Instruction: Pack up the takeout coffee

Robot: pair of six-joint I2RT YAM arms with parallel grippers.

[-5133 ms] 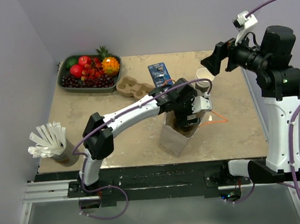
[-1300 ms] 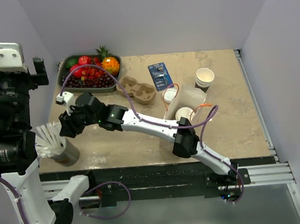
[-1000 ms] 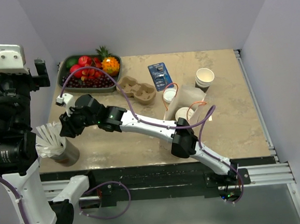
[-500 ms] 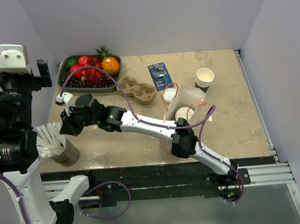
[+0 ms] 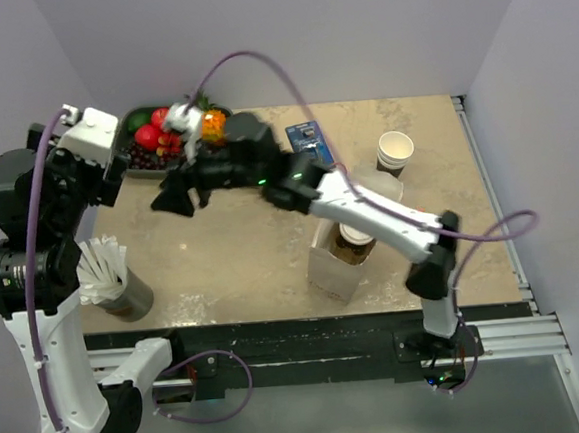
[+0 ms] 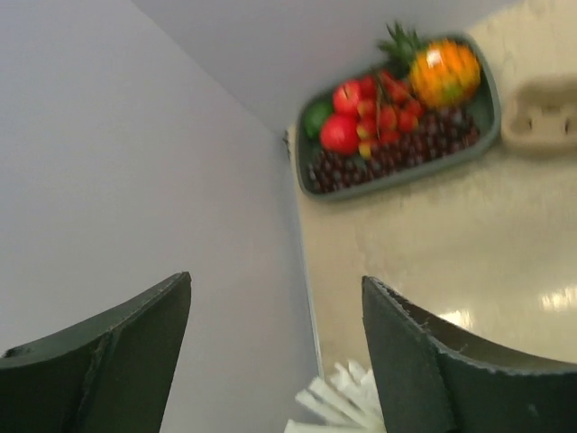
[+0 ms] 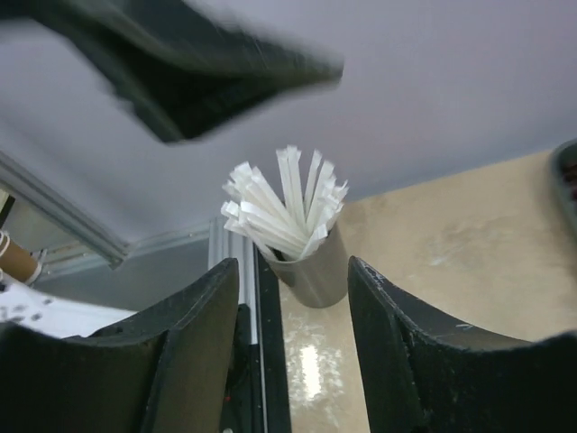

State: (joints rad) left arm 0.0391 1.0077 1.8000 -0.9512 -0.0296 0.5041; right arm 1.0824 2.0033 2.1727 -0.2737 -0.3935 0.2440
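The takeout coffee [image 5: 354, 238] stands inside an upright brown paper bag [image 5: 330, 269] at the table's middle right; I see its pale top in the bag's open mouth. My right arm reaches over the bag to the back left. Its gripper [image 5: 173, 198] is open and empty above the table, near the fruit tray. In the right wrist view the gripper [image 7: 293, 263] faces the straw holder [image 7: 311, 275]. My left gripper [image 5: 104, 181] is raised at the left edge. In its own view the gripper [image 6: 275, 278] is open and empty, high above the table.
A green tray of fruit [image 5: 159, 147] sits at the back left and shows in the left wrist view [image 6: 397, 117]. A cup of white straws [image 5: 109, 281] stands front left. Stacked lidless cups [image 5: 395, 151] and a blue packet [image 5: 306, 135] are at the back. A pulp carrier [image 6: 541, 113] lies beside the tray.
My right gripper has swung from beside the straw cup up and back toward the fruit tray. The left arm's wrist has shifted right. The bag now stands upright with the cup in it.
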